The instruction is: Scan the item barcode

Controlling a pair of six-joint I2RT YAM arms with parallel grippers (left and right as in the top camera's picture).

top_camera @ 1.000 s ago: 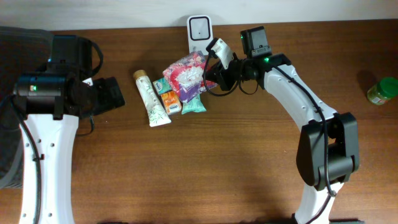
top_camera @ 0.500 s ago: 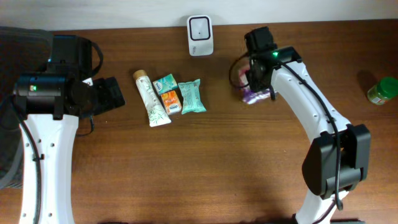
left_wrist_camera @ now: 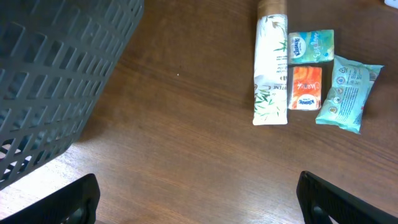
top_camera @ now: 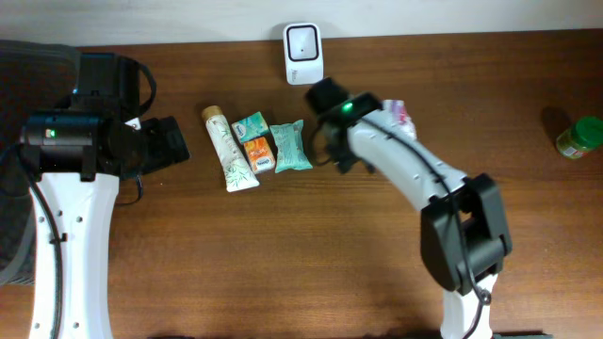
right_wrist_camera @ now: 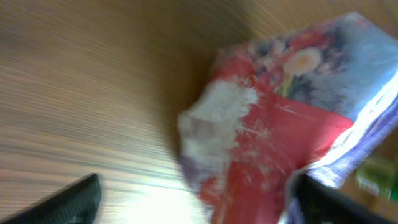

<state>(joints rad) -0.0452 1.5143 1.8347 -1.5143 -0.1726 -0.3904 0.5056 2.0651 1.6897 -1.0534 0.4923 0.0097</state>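
Found the left claw [left_wrist_camera: 199,193] spread wide and empty, parked over the bare brown wooden surface [left_wrist_camera: 186,155] beside a dark grey slatted plastic basket [left_wrist_camera: 56,81]. Found the right claw [right_wrist_camera: 193,193] likewise spread, fingertips at either edge of its own blurred view, gripping nothing.

Further out, noted a row of four items ahead of the left claw: a cream bamboo-print tube with a brown cap [top_camera: 231,151], a small teal tissue pack [top_camera: 248,125] touching a small orange tissue pack [top_camera: 257,153], and a teal wet-wipe pouch [top_camera: 290,146] just beside them. Located the right arm's wrist just to the right of that pouch.

Located the red-and-blue floral soft packet [top_camera: 398,113] lying free on the surface behind the right arm, partly hidden by it from overhead, close ahead of the right claw in the wrist view. Farthest back, noted the white upright barcode scanner [top_camera: 303,42] by the wall, off to the left of the packet and not touching it, and a green jar [top_camera: 578,137] at the far right edge.

Flagged as hazards:
- clipping the pouch with wide-spread fingers so near it, shoving the touching packs out of line or barcode-down;
- closing on two packs at once because of that contact;
- dragging the floral packet with the forearm, given how close it lies;
- presenting a soft, sagging wrapper with the code creased or turned from the scanner window, giving no read.
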